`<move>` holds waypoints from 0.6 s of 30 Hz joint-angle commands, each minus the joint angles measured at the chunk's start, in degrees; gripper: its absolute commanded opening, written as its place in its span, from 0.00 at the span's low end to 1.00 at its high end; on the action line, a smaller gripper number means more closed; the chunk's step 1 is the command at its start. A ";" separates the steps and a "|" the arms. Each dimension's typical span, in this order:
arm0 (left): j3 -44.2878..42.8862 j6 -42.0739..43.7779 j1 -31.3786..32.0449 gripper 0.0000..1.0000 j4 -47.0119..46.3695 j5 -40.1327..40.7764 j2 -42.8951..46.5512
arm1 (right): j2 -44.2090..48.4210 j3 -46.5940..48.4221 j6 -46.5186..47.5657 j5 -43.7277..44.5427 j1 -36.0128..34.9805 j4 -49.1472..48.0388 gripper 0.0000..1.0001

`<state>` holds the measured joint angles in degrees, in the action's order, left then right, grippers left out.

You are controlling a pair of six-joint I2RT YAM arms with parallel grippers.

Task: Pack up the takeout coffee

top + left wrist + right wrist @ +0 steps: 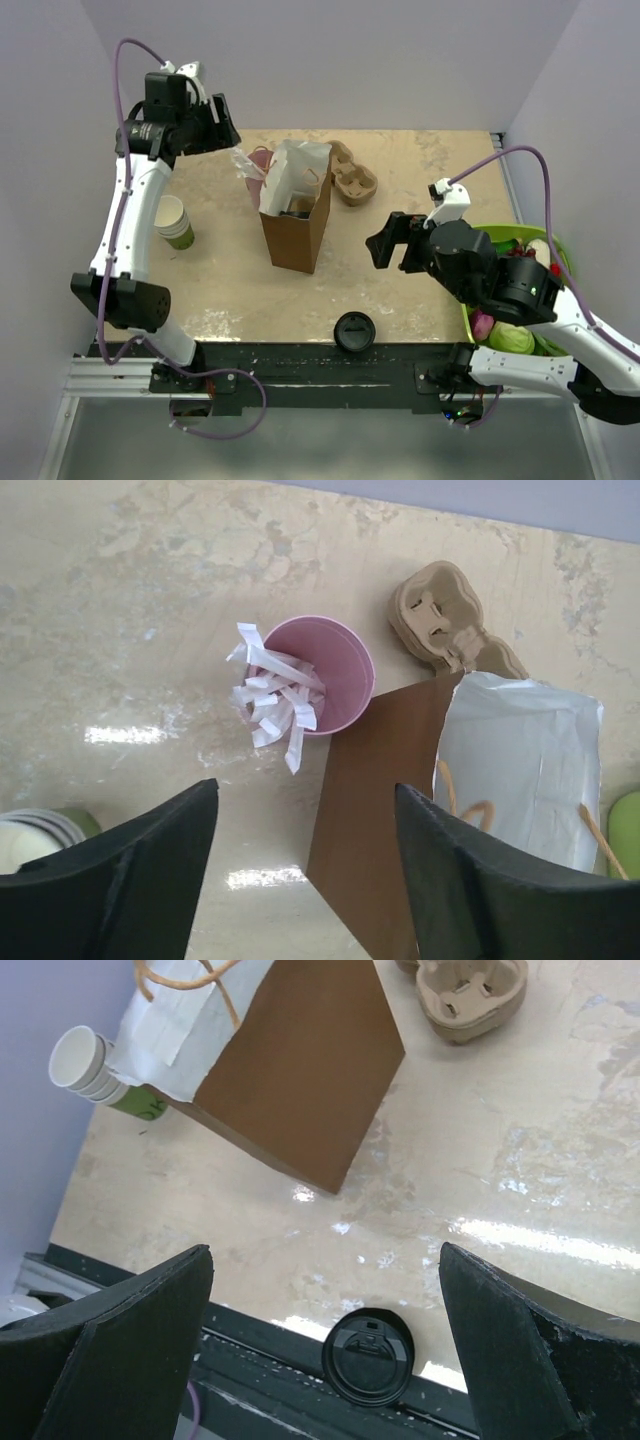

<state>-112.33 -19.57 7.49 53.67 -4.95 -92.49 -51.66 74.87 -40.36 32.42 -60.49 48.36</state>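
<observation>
Top external view: I see a beige table (230,290) w/ a brown paper bag (297,240) standing upright at its centre, its white lining open at the top. The left gripper (215,125) hangs over the far-left part of the table and the right gripper (385,245) is just right of the bag. Both wrist views show the fingers spread wide w/ nothing between them. A green bowl (510,232) sits at the right edge, mostly hidden under the right arm. A cardboard cup carrier (352,180) lies behind the bag to the right. A pink tumbler (258,160) stuffed w/ white paper strips stands just beside the bag's far-left corner. A stack of paper cups (173,222) stands left of the bag, well apart. A loose black lid (354,331) lies at the near edge. The takeout coffee (298,208) shows only as a dark shape down inside the bag mouth; I can't make out its sides.
</observation>
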 commanded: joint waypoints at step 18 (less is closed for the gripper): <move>3.87 -3.10 -0.02 0.46 -5.68 -9.46 -10.25 | 3.14 -0.60 -3.85 6.69 -0.24 4.20 0.98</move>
<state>-110.26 -21.74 6.94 50.22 -14.37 -102.32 -49.69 74.74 -42.52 36.34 -60.49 52.23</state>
